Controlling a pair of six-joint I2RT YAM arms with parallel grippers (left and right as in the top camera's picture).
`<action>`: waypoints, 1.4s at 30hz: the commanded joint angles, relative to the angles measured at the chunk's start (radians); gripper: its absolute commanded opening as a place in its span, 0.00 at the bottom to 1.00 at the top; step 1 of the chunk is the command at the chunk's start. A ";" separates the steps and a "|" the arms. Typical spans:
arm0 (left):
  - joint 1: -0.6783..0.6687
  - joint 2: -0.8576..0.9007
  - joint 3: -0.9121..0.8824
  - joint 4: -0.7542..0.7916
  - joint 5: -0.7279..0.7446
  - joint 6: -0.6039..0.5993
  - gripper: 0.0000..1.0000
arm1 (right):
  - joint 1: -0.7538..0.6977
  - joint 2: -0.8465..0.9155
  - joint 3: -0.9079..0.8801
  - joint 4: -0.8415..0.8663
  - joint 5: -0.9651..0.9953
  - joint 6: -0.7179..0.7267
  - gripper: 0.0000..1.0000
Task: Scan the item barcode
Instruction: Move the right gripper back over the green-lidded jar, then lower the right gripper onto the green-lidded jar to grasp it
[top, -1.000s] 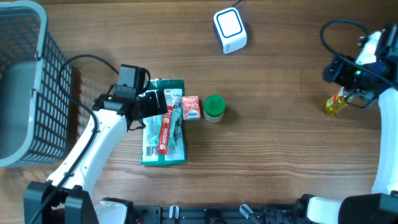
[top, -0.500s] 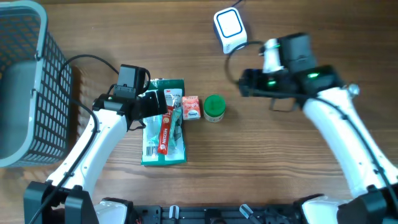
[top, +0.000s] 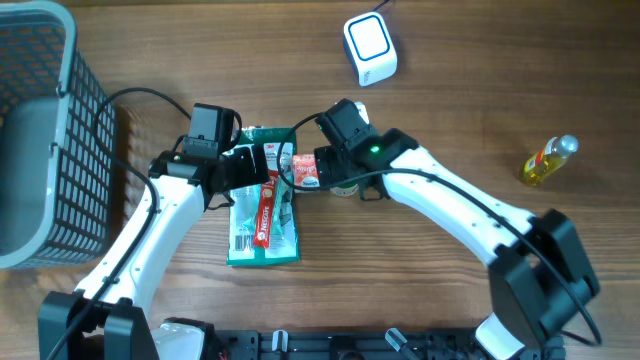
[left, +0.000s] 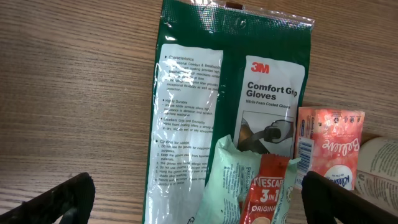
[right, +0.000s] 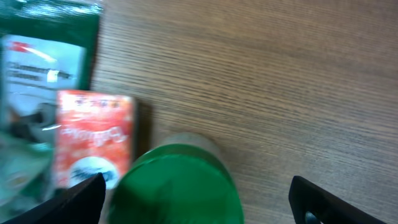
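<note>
I see matt wood-grain table (top: 470, 100), glossy crinkled plastic glove pack (left: 193, 93), smooth green plastic lid (right: 177, 183), grey plastic mesh basket (top: 85, 120), shiny red sachet (left: 267, 186).

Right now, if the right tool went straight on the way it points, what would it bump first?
Probably the green-lidded jar, which sits right in front of the open right tool; how far off it is, I cannot tell.

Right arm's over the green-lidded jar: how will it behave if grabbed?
The green-lidded jar looks rigid and round, so it likely holds shape but could spin in a pinch. It stands upright beside the red packet; a push may tip it rolling or shove that packet.
</note>
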 joint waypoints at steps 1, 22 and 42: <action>0.002 -0.016 0.016 0.000 -0.010 -0.013 1.00 | -0.002 0.055 -0.006 0.019 0.013 0.016 0.95; 0.002 -0.016 0.016 0.000 -0.010 -0.013 1.00 | -0.041 0.058 -0.006 -0.131 0.025 0.067 0.73; 0.002 -0.016 0.016 0.000 -0.010 -0.013 1.00 | -0.148 0.013 -0.006 -0.220 -0.093 0.066 0.98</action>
